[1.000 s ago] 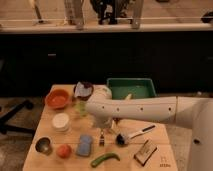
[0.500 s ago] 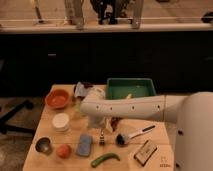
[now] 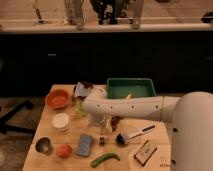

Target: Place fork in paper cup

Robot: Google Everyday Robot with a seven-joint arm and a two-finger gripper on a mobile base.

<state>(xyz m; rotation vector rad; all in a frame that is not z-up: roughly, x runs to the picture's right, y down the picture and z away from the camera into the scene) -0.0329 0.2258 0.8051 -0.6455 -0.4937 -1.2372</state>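
Camera view: gripper (image 3: pixel 101 124) hangs from the arm's end over the bench (image 3: pixel 50 162), jaws wide apart, nothing in them. Fork (image 3: pixel 102 138) lies flat just below it, btwn sponge (image 3: pixel 84 145) & brush (image 3: pixel 131 135). Paper cup (image 3: pixel 61 121) stands well to the left.

Risks: the thin, flat fork may skid or slip out of the pinch. The light cup may tip when the fork goes in.

Hard to see: fingertips merge w/ dark clutter, and fork tines can't be made out.
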